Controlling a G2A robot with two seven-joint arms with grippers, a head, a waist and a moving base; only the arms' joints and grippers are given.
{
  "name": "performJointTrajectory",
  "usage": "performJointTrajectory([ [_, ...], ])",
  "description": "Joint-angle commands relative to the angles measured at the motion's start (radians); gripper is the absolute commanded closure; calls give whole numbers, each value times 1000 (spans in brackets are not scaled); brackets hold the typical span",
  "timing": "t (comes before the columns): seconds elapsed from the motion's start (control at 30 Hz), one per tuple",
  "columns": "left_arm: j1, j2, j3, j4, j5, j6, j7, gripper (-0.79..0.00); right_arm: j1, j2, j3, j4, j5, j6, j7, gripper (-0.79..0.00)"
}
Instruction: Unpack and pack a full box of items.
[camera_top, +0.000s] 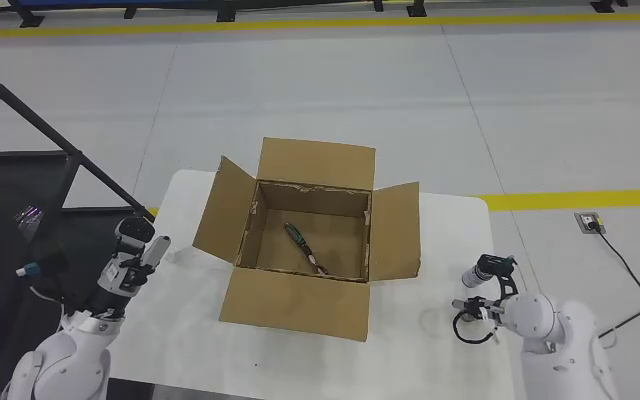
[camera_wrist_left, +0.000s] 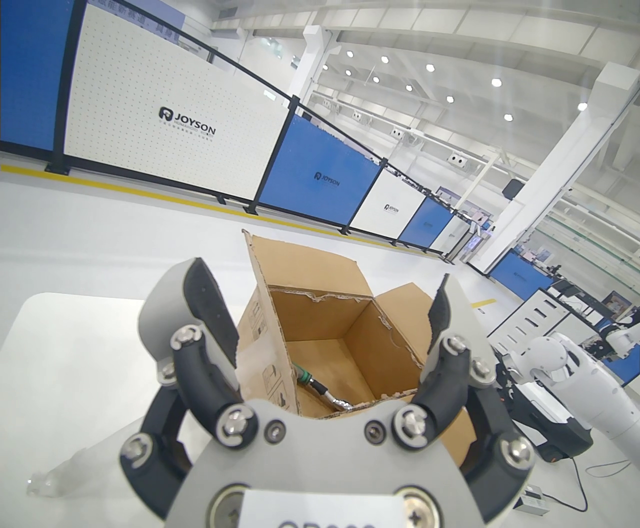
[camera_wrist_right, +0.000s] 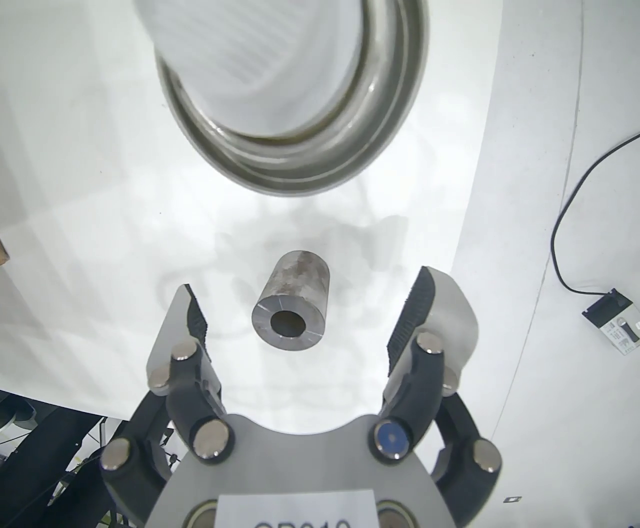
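Cardboard box (camera_top: 295, 300) set mid-table, flaps folded outward. One slim green-handled tool (camera_top: 303, 248) is seen lying on its floor; no other item is made out inside. A short steel sleeve (camera_wrist_right: 299, 300) stands on end on the white table (camera_top: 420, 350), apart from the box. A round steel-rimmed vessel (camera_wrist_right: 310, 165), a can with a white cap, sits just beyond it. Unpacking is judged nearly finished, one item left; repacking not begun. Right gripper (camera_wrist_right: 305, 286) is held over the sleeve, fingers spread to either side, not touching it. Left gripper (camera_wrist_left: 325, 280) is spread and empty, near the box's left flap. The sleeve is noted near the table's rounded edge. Each arm's approach is narrowed by a side flap; entry from above is open
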Motion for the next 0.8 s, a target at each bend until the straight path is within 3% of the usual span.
performJointTrajectory([
  [0.0, -1, 1, 0, 1, 1, 3, 1, -785, 4, 2, -2, 11, 3, 3, -7, -486],
  [0.07, -2, 1, 1, 1, 2, 3, 2, -785, 3, 4, -2, 10, 10, 12, -37, -576],
  [0.1, -3, 2, 1, 1, 2, 4, 2, -785, 1, 4, 0, 6, 18, 19, -52, -662],
  [0.13, -3, 2, 2, 1, 1, 4, 2, -785, -2, 5, 1, -1, 22, 20, -60, -677],
  [0.47, -4, 5, 7, 1, 5, 9, 6, -785, 1, 18, -18, 4, 6, 34, -41, -674],
  [0.6, -3, 6, 8, 1, 5, 12, 10, -785, 8, 22, -28, 26, 1, 39, -44, -634],
  [0.67, -3, 7, 8, 1, 5, 12, 11, -785, 10, 24, -31, 34, 4, 42, -47, -576],
  [0.7, -3, 7, 9, 1, 5, 13, 11, -785, 9, 25, -32, 37, 6, 42, -49, -446],
  [0.77, -4, 7, 10, 2, 5, 13, 12, -785, 10, 27, -33, 43, 4, 46, -52, -332],
])
